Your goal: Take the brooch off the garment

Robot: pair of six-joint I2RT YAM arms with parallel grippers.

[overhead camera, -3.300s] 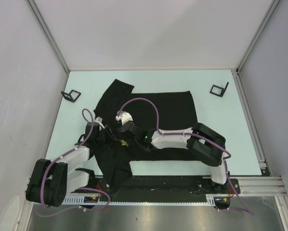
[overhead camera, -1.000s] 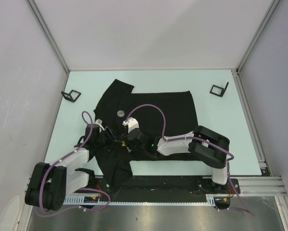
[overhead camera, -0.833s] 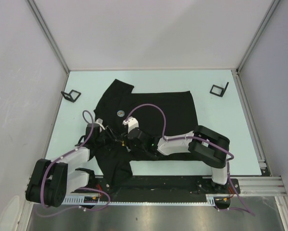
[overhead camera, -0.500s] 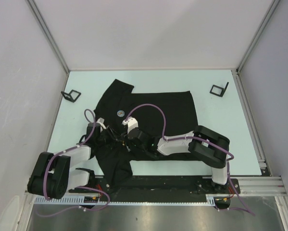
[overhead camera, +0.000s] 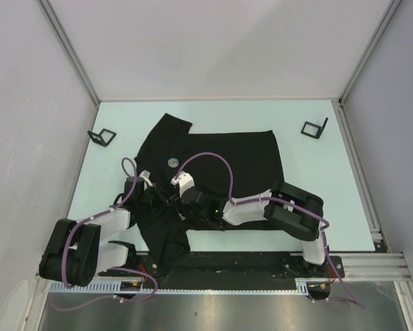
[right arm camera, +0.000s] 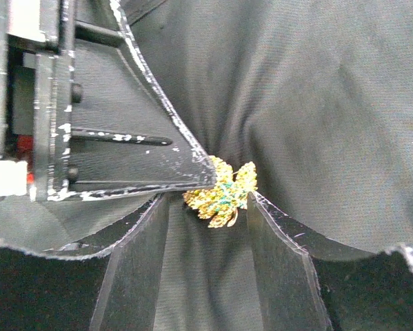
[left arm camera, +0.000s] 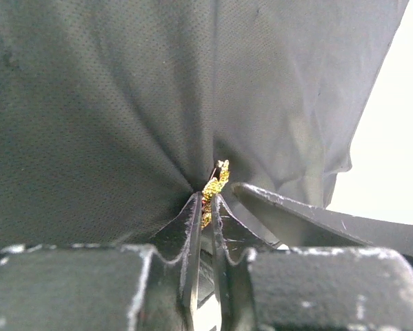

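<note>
Lying between spread right fingers [right arm camera: 282, 276], the brooch [right arm camera: 221, 193] is pinched by left fingers [left arm camera: 182, 234].

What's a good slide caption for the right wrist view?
Open right pincer straddles the gold glittery leaf-shaped brooch on the black T-shirt while the left pincer pinches it.

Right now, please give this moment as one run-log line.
left gripper: shut on gold brooch | right gripper: open, straddling brooch | black T-shirt: puckered at brooch
</note>
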